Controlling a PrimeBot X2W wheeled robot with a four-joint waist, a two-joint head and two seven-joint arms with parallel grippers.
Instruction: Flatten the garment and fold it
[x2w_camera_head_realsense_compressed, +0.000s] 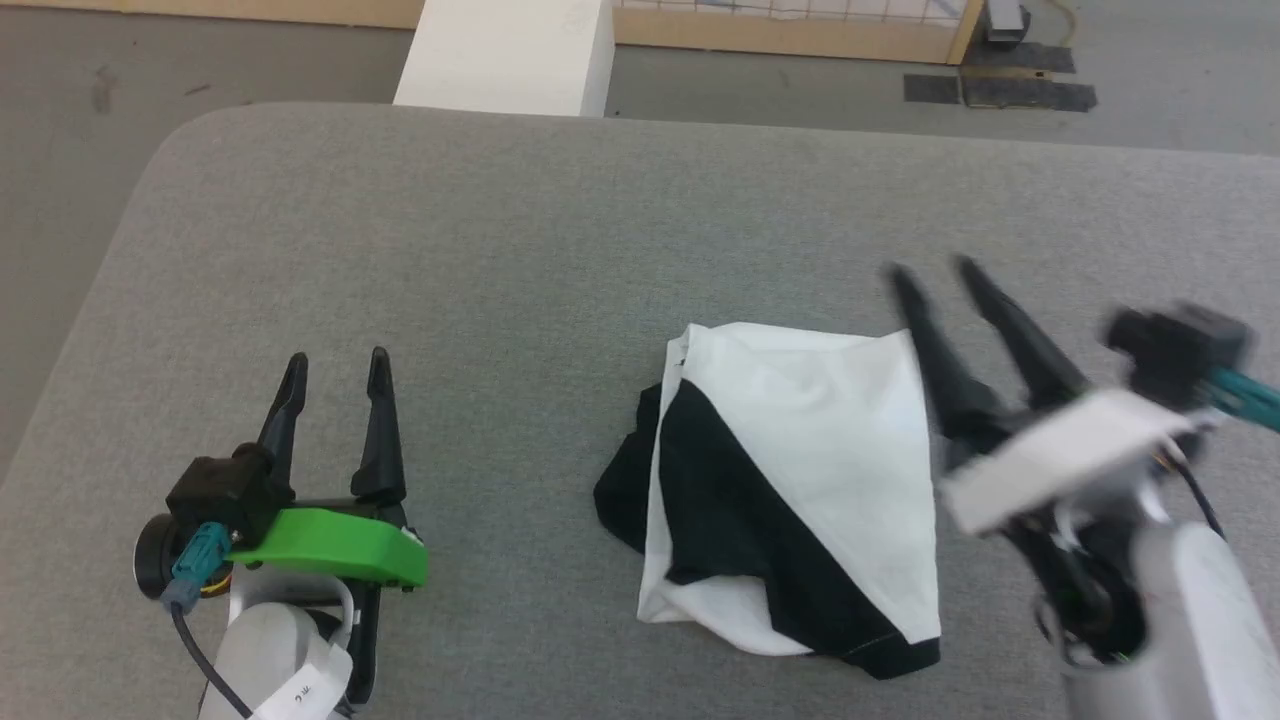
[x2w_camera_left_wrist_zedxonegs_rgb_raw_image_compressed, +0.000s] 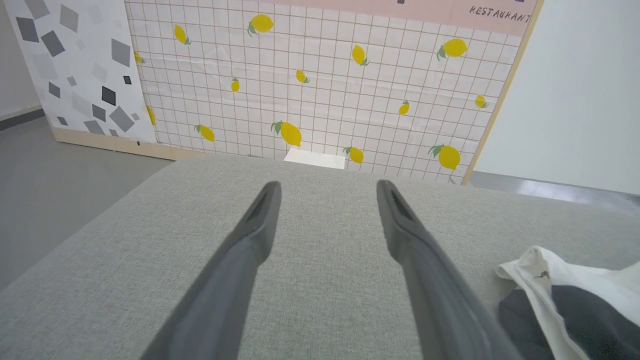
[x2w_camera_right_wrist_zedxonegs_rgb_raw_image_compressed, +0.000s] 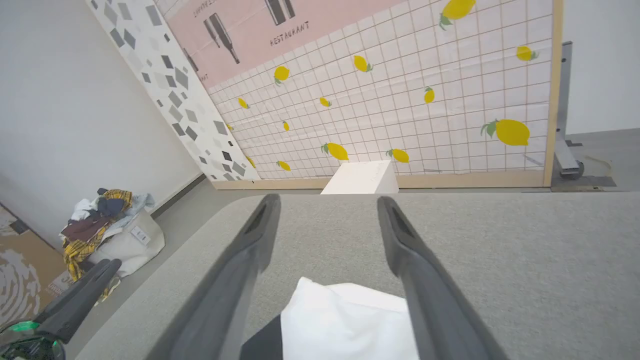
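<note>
From my head, the white shirt with long black sleeves (x2w_camera_head_realsense_compressed: 800, 450) lies folded small on the soft grey table (x2w_camera_head_realsense_compressed: 500, 220), its long side running 12 to 6 o'clock. My right gripper (x2w_camera_head_realsense_compressed: 930, 270) is just beside it at 3 o'clock, fingers apart and holding nothing, much nearer than my left gripper (x2w_camera_head_realsense_compressed: 338, 358), well apart at 9 o'clock and spread too. From my left wrist, my fingers point level, well above bare table, with the shirt (x2w_camera_left_wrist_zedxonegs_rgb_raw_image_compressed: 575, 285) at 4 o'clock; from my right wrist, my gripper points level and the shirt's (x2w_camera_right_wrist_zedxonegs_rgb_raw_image_compressed: 345, 320) white corner sits between my fingers at 6 o'clock.
</note>
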